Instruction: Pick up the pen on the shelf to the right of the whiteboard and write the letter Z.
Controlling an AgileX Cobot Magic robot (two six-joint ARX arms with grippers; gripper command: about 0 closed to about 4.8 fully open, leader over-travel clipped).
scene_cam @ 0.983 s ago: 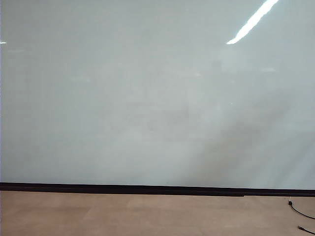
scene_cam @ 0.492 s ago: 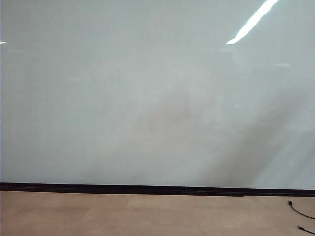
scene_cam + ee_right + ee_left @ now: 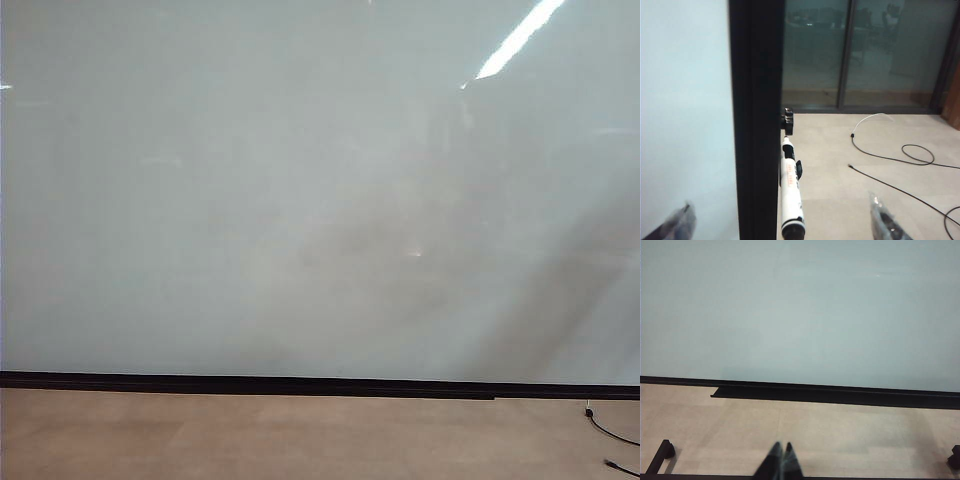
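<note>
Beside the whiteboard (image 3: 685, 100) edge, your right gripper (image 3: 782, 220) spreads wide, straddling the pen (image 3: 790, 195) for grasping; left gripper (image 3: 781, 460) rests pinched together.

You have even, soft indoor light. In the exterior view a bright ceiling-lamp streak glares at the upper right of the large glossy pale grey-white whiteboard (image 3: 250, 200), with broad dim grey shadows slanting across its right half. Your right claw's (image 3: 782, 222) fingertips (image 3: 677, 224) look smeared and out of focus, while the slim white marker pen (image 3: 790, 192) stays fairly sharp. Your left claw (image 3: 781, 464) is dark and blurred too.
</note>
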